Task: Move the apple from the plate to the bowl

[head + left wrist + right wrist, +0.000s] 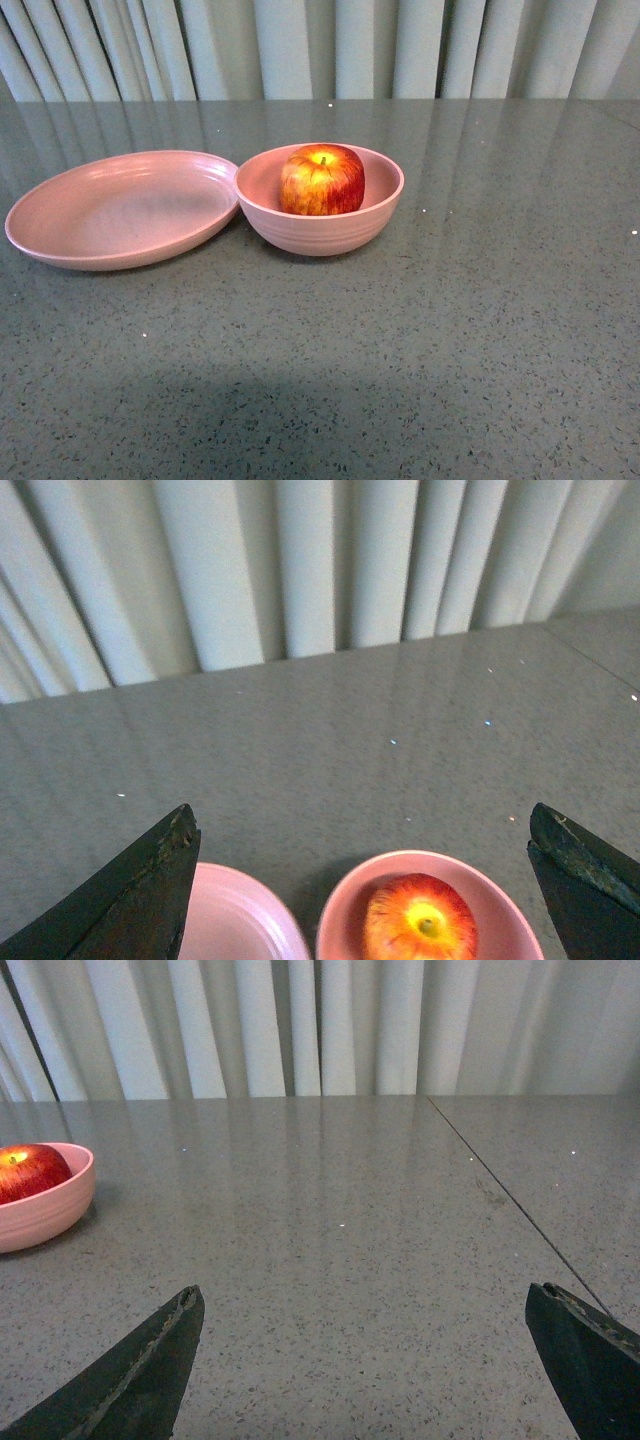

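The apple [322, 180] sits upright inside the bowl [320, 232], stem up, and the plate [120, 210] beside it lies bare, its rim touching the bowl's side. We judge the move done. Our left claw [365, 880] hangs back from the bowl with its fingers spread wide and nothing between them; our right claw [365, 1365] is likewise spread and empty, off to the side over bare desk [450, 350], with the bowl at the edge of its view. Little can go wrong from here, as we see it: if the left claw swings low and forward again, a finger could clip the bowl's rim and tip it, or nudge it against the plate.
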Motion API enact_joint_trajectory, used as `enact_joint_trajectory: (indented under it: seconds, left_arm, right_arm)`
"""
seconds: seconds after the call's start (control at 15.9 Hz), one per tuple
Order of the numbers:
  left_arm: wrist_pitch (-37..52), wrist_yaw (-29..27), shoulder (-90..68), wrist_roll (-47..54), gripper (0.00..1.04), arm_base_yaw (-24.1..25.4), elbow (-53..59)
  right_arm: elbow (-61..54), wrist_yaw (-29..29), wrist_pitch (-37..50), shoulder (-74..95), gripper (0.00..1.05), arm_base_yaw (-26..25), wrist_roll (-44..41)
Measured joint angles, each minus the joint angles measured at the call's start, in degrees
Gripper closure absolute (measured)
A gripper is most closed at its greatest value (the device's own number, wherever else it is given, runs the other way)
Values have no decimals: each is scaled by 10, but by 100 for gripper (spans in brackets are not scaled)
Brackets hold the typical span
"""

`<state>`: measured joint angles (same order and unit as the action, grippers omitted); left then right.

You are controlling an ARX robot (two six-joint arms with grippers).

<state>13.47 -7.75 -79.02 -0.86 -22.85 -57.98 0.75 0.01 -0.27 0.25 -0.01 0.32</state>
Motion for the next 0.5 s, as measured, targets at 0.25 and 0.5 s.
enact_joint_trajectory:
  seconds: [0.25,0.5]
  left_arm:
    - [80,-68,38,1,18,13,54]
    - [174,-69,191,0,58,98,265]
  right_arm:
    - [0,0,0,0,7,0,0]
    - [0,0,1,0,7,0,0]
